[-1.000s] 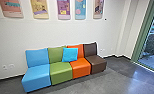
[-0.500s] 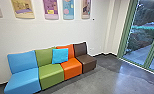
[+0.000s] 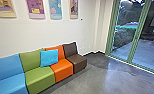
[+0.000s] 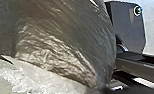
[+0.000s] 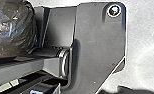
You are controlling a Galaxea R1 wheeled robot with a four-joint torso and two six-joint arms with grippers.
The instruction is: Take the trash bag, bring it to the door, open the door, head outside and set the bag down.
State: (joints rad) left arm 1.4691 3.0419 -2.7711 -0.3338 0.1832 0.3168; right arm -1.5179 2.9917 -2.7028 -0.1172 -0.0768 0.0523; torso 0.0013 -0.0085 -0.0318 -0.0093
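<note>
Large in the left wrist view is the dark, shiny trash bag (image 4: 55, 37), its plastic wrinkled, with pale crumpled plastic (image 4: 43, 77) next to it. The right wrist view has the rounded side of the bag (image 5: 13, 27) near the robot's plate and jointed bar. What holds the bag cannot be made out. On the right of the head view stands a glass door (image 3: 148, 47) in a green frame; whether it is shut I cannot tell.
A row of blue, green, orange and brown seats (image 3: 40, 76), with a bright blue cushion (image 3: 49, 58), runs along the white wall (image 3: 50, 32) at left. Grey floor (image 3: 98, 80) leads toward the glass. Paving (image 3: 145, 53) and plants lie outside.
The head camera has turned to the right. The seats and posters now stand farther left in its picture, and more of the green-framed glass has come into view.
</note>
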